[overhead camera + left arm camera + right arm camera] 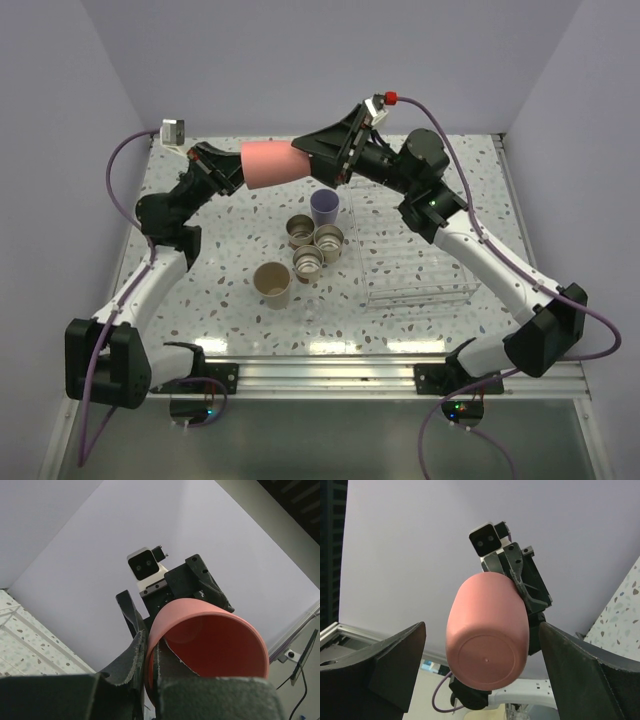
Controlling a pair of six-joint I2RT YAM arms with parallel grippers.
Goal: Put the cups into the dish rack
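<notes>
- Five cups (pixel 308 262) stand clustered just left of the dish rack (pixel 421 262) (lavender cup (pixel 324 205) nearest it, tan cup (pixel 272 283) farthest).
- One pink cup (pixel 275 163) hangs sideways above them, the left gripper (pixel 241 169) pinching its rim.
- Wide-spread and empty, the right gripper (pixel 318 163) faces its base.

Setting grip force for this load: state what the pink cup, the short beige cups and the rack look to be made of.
Pink cup: likely plastic, matte; smooth, even colour, moulding dot on its base. Short beige cups: outside matte, insides probably metal or a metallic coating; they gleam silver. Rack: white wire, likely coated metal; the speckled table shows through.
</notes>
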